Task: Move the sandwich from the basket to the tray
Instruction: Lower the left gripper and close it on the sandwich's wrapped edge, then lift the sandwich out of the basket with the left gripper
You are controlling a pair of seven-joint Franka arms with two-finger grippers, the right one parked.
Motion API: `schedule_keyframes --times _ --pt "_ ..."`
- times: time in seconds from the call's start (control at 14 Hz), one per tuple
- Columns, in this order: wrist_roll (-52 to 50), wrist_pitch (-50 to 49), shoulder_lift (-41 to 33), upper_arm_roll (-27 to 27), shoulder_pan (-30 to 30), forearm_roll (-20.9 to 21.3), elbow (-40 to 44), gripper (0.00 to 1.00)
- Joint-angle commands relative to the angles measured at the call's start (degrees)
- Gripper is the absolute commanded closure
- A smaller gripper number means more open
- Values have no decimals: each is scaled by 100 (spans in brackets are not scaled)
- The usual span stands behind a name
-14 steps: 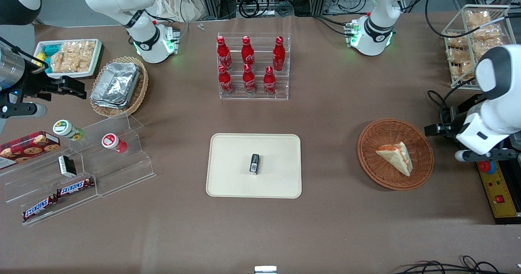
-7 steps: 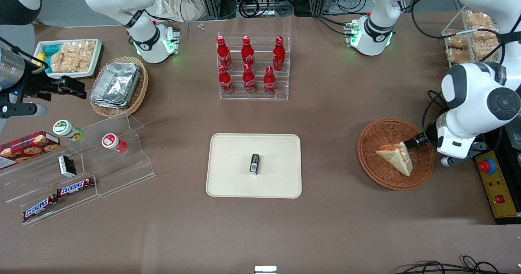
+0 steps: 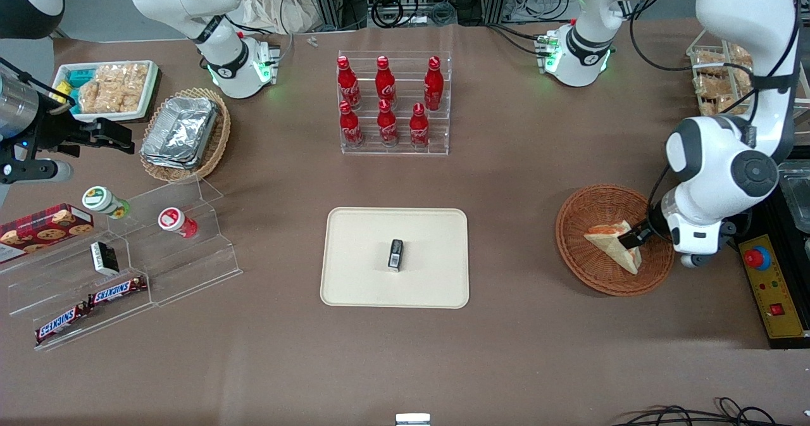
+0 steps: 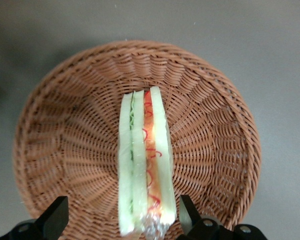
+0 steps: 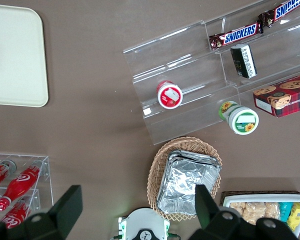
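The sandwich [image 3: 606,238] [image 4: 145,160], a white-bread wedge with orange-red and green filling, lies in the round reddish-brown basket [image 3: 573,223] [image 4: 65,125] toward the working arm's end of the table. My left gripper [image 3: 633,240] [image 4: 122,220] is above the basket, open, with its fingers still higher than the sandwich. The cream tray [image 3: 361,255] [image 5: 15,55] lies mid-table and carries a small black item [image 3: 395,254].
A rack of red bottles [image 3: 392,103] stands farther from the camera than the tray. A control box with a red button [image 3: 769,287] sits beside the basket, and a wire rack of snack packets [image 3: 721,78] is at the table's edge. Acrylic steps with snacks [image 3: 158,249] lie toward the parked arm's end.
The left arm has swung in from the table edge over the basket and come down. Its gripper is still above the sandwich. The sandwich has not moved.
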Motion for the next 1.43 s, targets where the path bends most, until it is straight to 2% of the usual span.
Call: schedule_keyframes --times 0.0,0.14,0.21,0.29,0.5,0.57,0.79,1.07,1.21,1.36 --pt "-200 550 12 18 -74 -68 -399 0" --pt "-191 911 64 18 -74 -68 -602 1" --pt "-199 912 65 18 -74 -68 -620 8" --pt "-208 877 30 18 -74 -68 -612 23" --pt "-112 239 -242 18 -48 -68 -419 88" --pt "-86 -226 -339 18 -39 -68 -244 100" --pt "-137 -1501 -358 -26 -117 -68 703 100" --pt "-33 -3645 -322 -61 -162 -77 2707 100" --pt "221 -4131 -348 -166 -171 -77 3131 100" --pt "284 -4168 -322 -412 -171 -86 3334 100"
